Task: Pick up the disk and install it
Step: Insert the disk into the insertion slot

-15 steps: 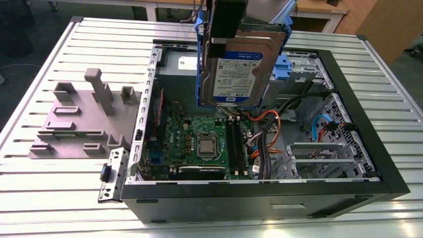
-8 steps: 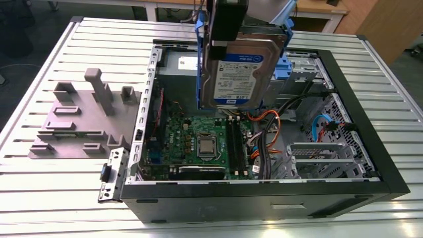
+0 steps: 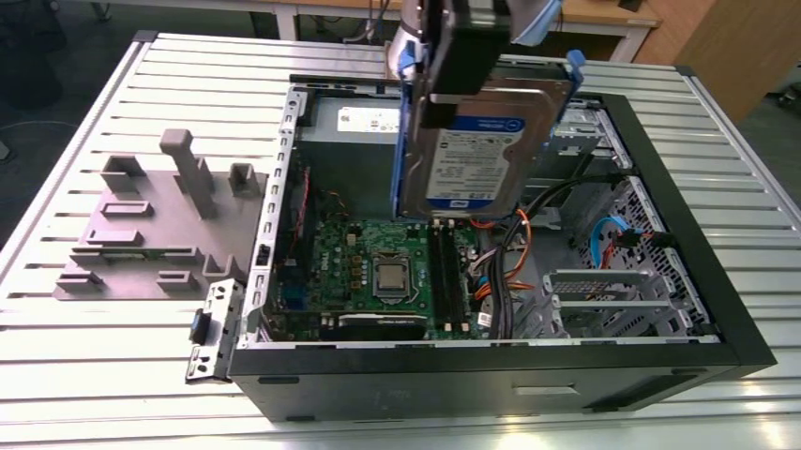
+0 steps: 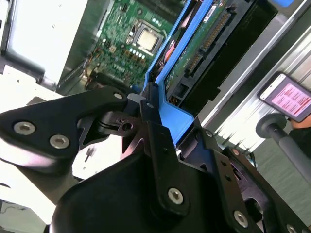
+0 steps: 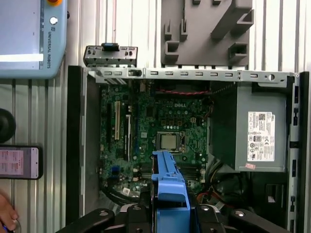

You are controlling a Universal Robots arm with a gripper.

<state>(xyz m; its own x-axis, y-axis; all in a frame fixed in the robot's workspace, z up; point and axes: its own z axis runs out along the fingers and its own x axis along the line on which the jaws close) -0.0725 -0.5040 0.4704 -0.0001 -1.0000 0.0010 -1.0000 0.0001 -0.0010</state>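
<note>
The disk (image 3: 482,155), silver with a white-and-blue label and blue side rails, hangs upright above the open computer case (image 3: 701,281). My gripper (image 3: 441,98) comes down from above and is shut on the disk's upper end. In the second wrist view the black fingers (image 4: 154,133) clamp a blue rail of the disk (image 4: 167,77), whose green circuit board faces the camera. In the first wrist view the disk (image 5: 167,179) shows edge-on over the motherboard (image 5: 160,121), with the gripper (image 5: 167,216) shut around it.
The grey power supply box (image 5: 257,131) fills one corner of the case. Cables (image 3: 520,253) and grey metal brackets (image 3: 607,300) lie beside the motherboard. A grey fixture plate (image 3: 150,234) sits on the slatted table (image 3: 75,375). A phone (image 5: 19,162), a pendant (image 5: 29,39) and a hand (image 5: 6,213) are nearby.
</note>
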